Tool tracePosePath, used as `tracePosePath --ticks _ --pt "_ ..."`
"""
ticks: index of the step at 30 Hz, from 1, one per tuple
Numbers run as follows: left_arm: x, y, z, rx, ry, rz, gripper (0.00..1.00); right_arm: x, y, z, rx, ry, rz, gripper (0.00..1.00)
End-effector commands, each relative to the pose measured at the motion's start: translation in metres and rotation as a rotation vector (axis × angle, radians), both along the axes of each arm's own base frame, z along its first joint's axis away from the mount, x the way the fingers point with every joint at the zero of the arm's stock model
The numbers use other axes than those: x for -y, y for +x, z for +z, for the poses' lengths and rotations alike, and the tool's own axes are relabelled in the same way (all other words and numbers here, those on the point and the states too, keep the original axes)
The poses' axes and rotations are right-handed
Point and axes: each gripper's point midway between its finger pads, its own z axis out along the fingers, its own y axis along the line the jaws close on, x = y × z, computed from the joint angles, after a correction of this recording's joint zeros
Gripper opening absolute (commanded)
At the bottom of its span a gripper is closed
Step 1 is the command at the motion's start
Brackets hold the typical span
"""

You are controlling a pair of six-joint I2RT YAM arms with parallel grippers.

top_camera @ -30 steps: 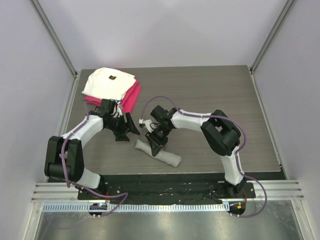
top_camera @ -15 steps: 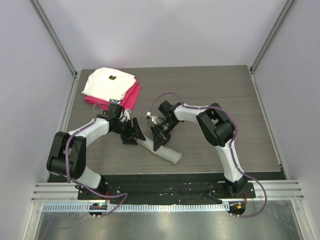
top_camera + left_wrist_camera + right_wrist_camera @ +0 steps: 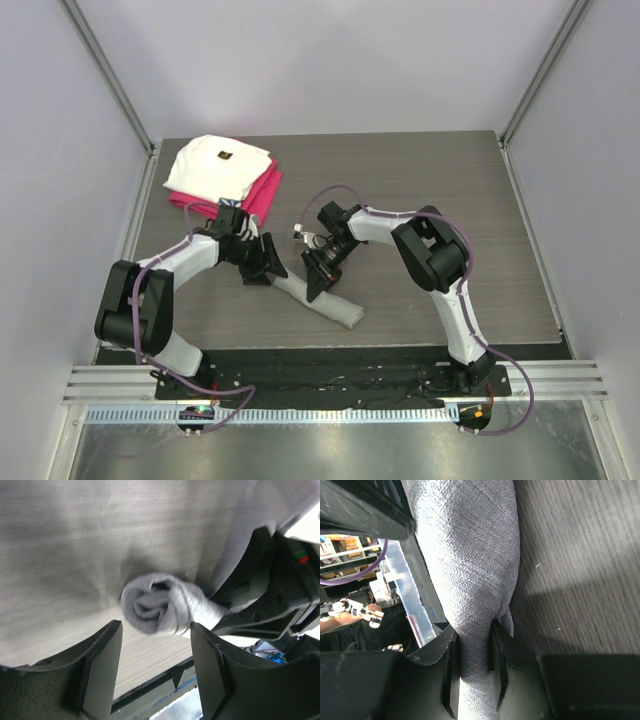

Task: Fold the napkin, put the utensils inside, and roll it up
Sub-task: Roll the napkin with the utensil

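The light-grey napkin (image 3: 335,308) lies rolled into a thick tube on the table, running from near the middle toward the front right. My right gripper (image 3: 312,285) is shut on the roll (image 3: 475,580), squeezing it between both jaws. My left gripper (image 3: 272,270) is open just in front of the roll's left end (image 3: 160,604), whose spiral shows between the jaws without touching them. The utensil is hidden.
A folded white cloth (image 3: 217,166) with a small dark mark lies on a magenta-red folded cloth (image 3: 262,192) at the back left. The table's front edge (image 3: 330,352) is close below the roll.
The napkin roll was pulled a little toward the middle. My left gripper moved right up to its left end. My right gripper swung closer over the roll and has held still since.
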Motion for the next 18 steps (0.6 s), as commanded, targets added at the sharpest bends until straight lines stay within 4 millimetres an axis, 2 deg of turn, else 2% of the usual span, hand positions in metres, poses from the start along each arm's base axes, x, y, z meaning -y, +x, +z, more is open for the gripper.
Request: tracePosePath --ticks 1,7,10,13,17,18 --pt "0.01 0.026 0.008 0.068 -0.041 0.002 0.61 0.002 0.006 -0.008 0.018 -0.023 0.005 0.17" --pt "0.016 0.033 0.006 0.089 -0.071 0.008 0.6 0.003 0.008 -0.012 0.011 -0.039 0.003 0.16" --pt "0.019 0.035 0.003 0.083 -0.087 0.007 0.56 0.003 0.01 -0.012 0.022 -0.052 0.002 0.16" --pt "0.021 0.034 -0.003 0.069 -0.096 0.005 0.49 0.005 0.014 -0.014 0.043 -0.085 0.002 0.17" --pt "0.023 0.035 -0.005 0.055 -0.107 0.0 0.26 0.009 0.025 -0.007 0.114 -0.144 -0.016 0.22" --pt "0.024 0.034 -0.005 0.053 -0.11 -0.004 0.22 0.013 0.029 -0.009 0.15 -0.178 -0.024 0.24"
